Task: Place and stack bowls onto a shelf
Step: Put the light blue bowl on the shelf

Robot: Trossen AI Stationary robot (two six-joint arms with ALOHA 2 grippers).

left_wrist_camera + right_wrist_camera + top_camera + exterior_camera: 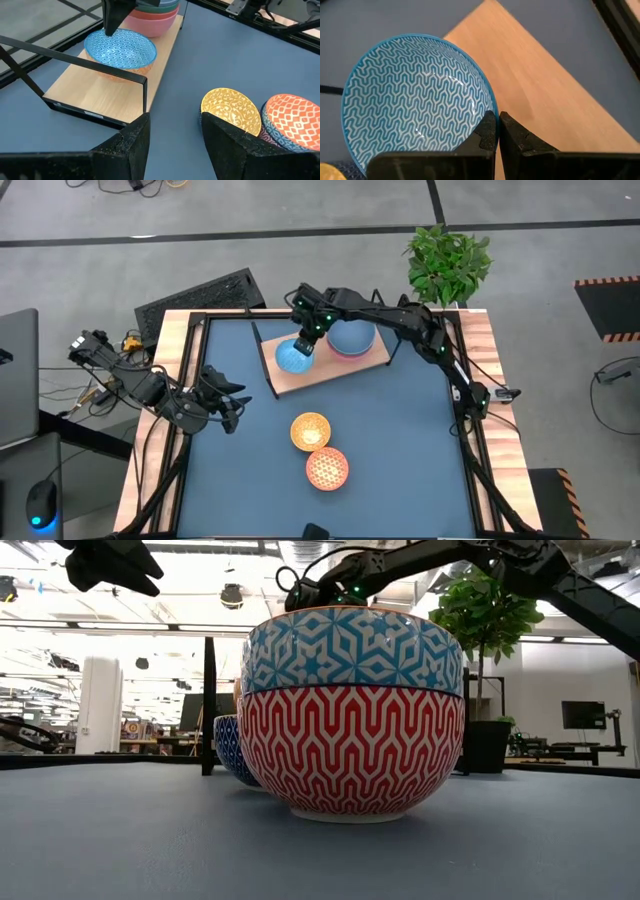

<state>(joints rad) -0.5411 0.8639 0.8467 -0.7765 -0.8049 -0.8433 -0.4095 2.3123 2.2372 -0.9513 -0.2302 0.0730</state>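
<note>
My right gripper [305, 340] is over the left part of the shelf [340, 368], a light-wood board with a black wire frame [145, 95], and is shut on a blue zigzag-patterned bowl [294, 357]. To the right of it on the board stands a stack of bowls [351, 338], grey-blue on top and pink below. On the blue mat, nearer me, sit a yellow-orange patterned bowl [310, 430] and a two-bowl stack [350, 710], red-patterned inside [327, 468]. My left gripper [228, 406] is open above the mat's left side and touches nothing. My right gripper pinches the blue zigzag bowl's rim [489, 111], one finger [487, 132] inside the bowl and the other outside. The fingers come from above, pointing down. The bowl is upright, mouth up, over the board's left end [100, 90]; whether its foot rests on the wood, I cannot tell.
A potted plant [448, 265] stands past the table's far right corner and a black slab [200, 295] past its far left. The wire frame rises at the shelf's left end [262, 360]. Bare board [545, 75] lies between the held bowl and the stack.
</note>
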